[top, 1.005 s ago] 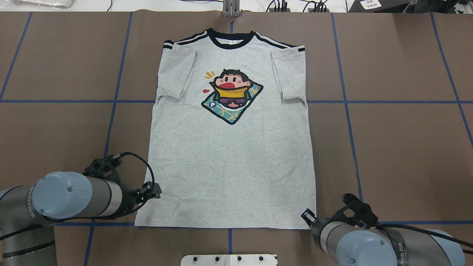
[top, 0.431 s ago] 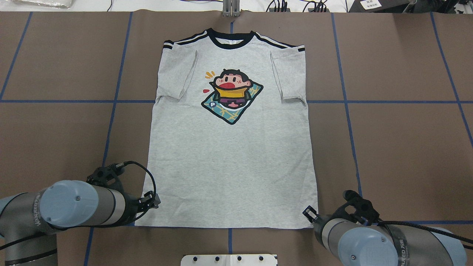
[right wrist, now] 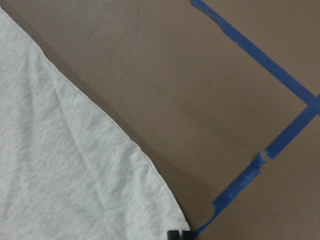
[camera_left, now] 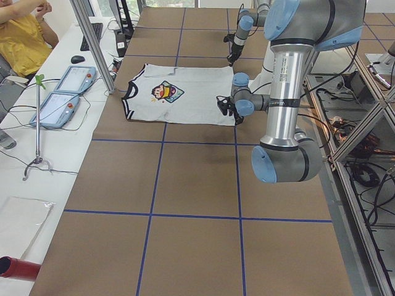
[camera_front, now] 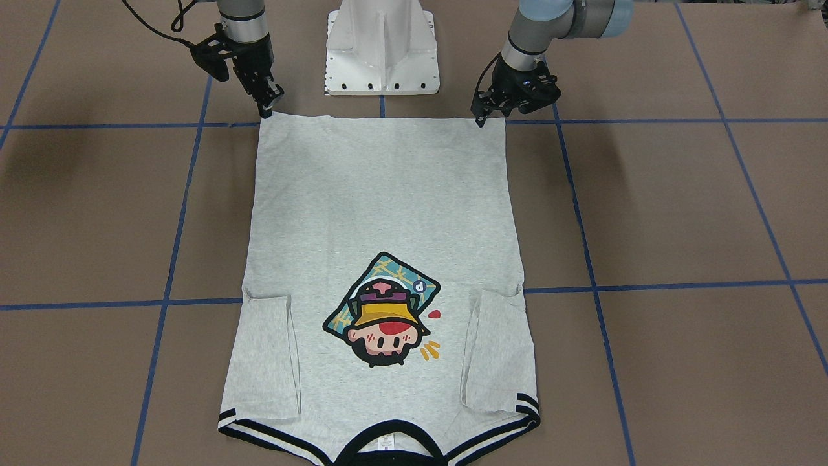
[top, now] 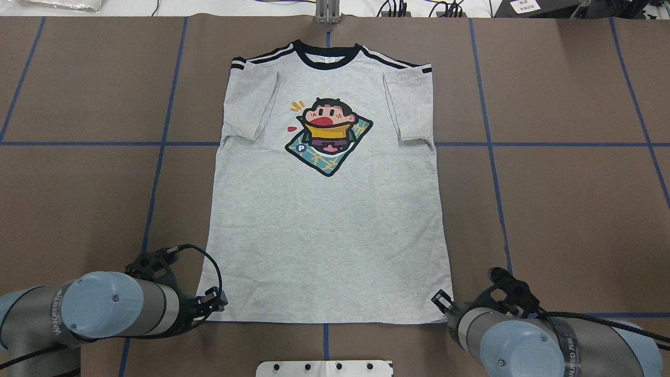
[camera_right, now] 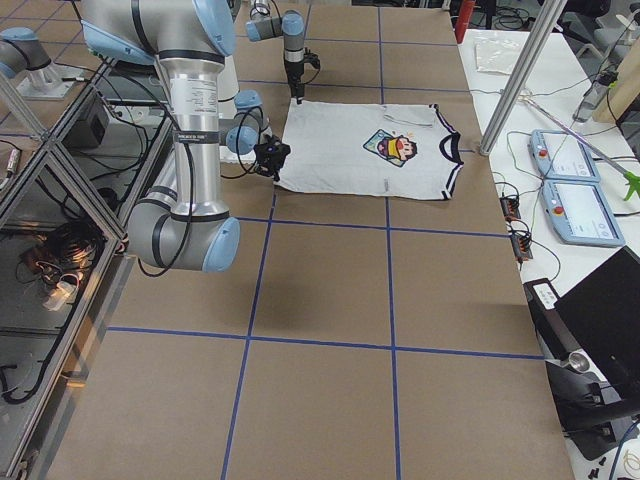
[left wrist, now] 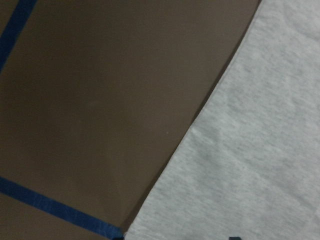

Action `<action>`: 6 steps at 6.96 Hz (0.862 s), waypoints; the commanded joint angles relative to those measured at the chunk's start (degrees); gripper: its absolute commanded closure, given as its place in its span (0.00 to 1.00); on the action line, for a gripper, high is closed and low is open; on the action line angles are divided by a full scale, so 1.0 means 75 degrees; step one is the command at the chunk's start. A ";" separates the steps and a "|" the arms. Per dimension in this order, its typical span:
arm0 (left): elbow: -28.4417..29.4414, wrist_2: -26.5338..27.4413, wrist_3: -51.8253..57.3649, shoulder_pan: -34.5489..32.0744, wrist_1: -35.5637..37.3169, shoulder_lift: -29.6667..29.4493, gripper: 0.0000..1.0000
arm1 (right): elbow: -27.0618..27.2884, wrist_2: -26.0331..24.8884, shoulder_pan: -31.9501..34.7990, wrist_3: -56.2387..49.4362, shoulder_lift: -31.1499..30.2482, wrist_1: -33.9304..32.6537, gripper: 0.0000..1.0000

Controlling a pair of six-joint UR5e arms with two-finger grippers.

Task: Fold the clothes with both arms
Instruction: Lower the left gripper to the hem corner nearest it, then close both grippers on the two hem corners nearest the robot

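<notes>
T-shirt [top: 324,235]: matt heathered knit cloth | table cover [top: 576,209]: matt brown, perhaps paper | left arm [top: 152,309]: smooth grey metal

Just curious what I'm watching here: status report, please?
Left gripper and right gripper at T-shirt hem corners, grip unclear. T-shirt flat, sleeves folded in. Nothing lying on it.

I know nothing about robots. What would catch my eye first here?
A grey T-shirt lies flat, front up, in the middle of the brown table, with a bright cartoon print on the chest and both sleeves folded inward. At the shirt's two corners nearest the robot, the black left claw is down at one and the right claw at the other.
</notes>
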 commanded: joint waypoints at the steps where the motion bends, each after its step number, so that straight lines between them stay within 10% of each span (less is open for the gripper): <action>1: -0.0016 0.0000 -0.0045 0.0073 -0.0002 0.0083 0.30 | -0.0009 -0.0005 0.0002 -0.0003 -0.0007 -0.0006 1.00; 4: -0.0039 0.0012 -0.0033 0.0049 -0.0002 0.0236 0.37 | 0.0002 -0.0005 0.0026 -0.0003 0.0005 -0.0018 1.00; 5: -0.0040 0.0012 -0.0033 0.0061 -0.0002 0.0247 0.48 | 0.0002 -0.0005 0.0061 -0.0003 -0.0006 -0.0018 1.00; 6: -0.0051 0.0012 -0.0033 0.0061 0.0010 0.0247 0.81 | 0.0002 -0.0005 0.0084 -0.0003 0.0005 -0.0018 1.00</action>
